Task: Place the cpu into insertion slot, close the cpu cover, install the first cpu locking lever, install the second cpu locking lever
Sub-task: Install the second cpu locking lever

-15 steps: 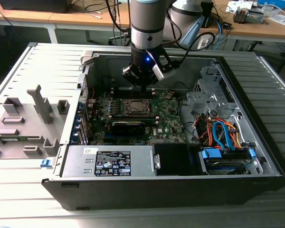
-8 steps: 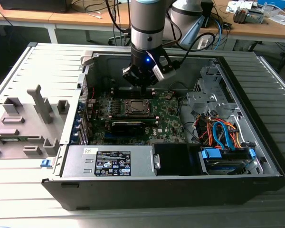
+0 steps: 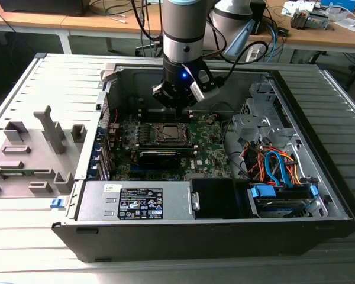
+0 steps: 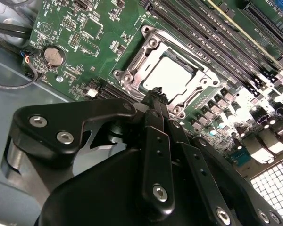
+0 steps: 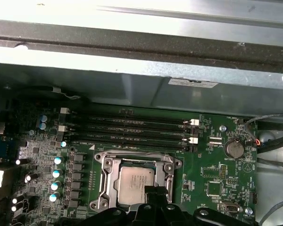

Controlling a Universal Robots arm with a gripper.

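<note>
The cpu (image 4: 172,75) lies flat in the insertion slot (image 3: 167,134) on the green board, its silvery top showing. The silver cpu cover (image 4: 132,77) lies down around it, framing the chip through its window. The first wrist view shows the same cpu (image 5: 134,181) and cover (image 5: 106,183). My gripper (image 4: 158,92) is shut with nothing between its black fingers. Its tips hover just above the socket's edge, on the side toward the round battery. In the exterior view the gripper (image 3: 177,103) hangs inside the open case, above the socket's far side. I cannot make out the locking levers.
Memory slots (image 5: 132,129) run along the socket. A long black card (image 3: 160,157) lies on the socket's near side, and a power supply (image 3: 136,201) at the case front. Cables and a drive cage (image 3: 278,165) fill the exterior view's right. A grey fixture (image 3: 29,154) stands outside on the left.
</note>
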